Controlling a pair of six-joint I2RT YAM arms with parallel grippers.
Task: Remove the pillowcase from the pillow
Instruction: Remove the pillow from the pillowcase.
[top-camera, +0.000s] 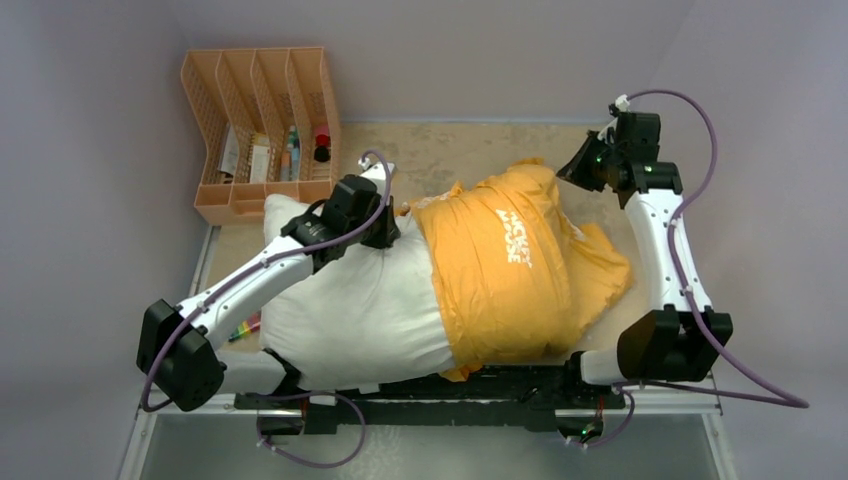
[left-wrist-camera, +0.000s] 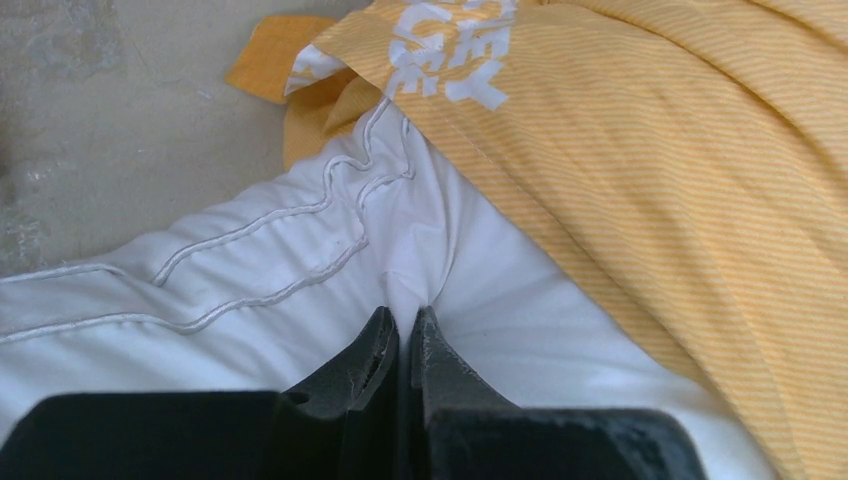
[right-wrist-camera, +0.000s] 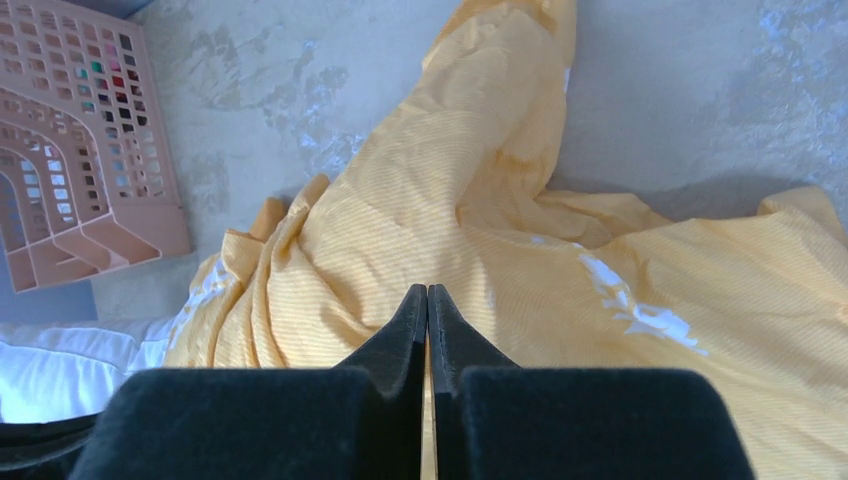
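Across mid-frame in top view, beige worktop (top-camera: 470, 140) carries white pillow (top-camera: 350, 310), left half bare. Orange-yellow pillowcase (top-camera: 500, 280) covers right half only, white lettering up, loose end bunched at right. Peach file rack (top-camera: 262, 130) stands upper left w/ small items inside. Left pincer (left-wrist-camera: 402, 318), at pillow's upper edge by case opening, is closed, pinching a fold of pillow fabric. Right pincer (right-wrist-camera: 427, 295), upper right over case: jaws pressed together; can't tell if cloth's caught.

White lettering on pillowcase (top-camera: 505, 285) reads MICKEY MOUSE, sideways; left wrist view shows only fragment.
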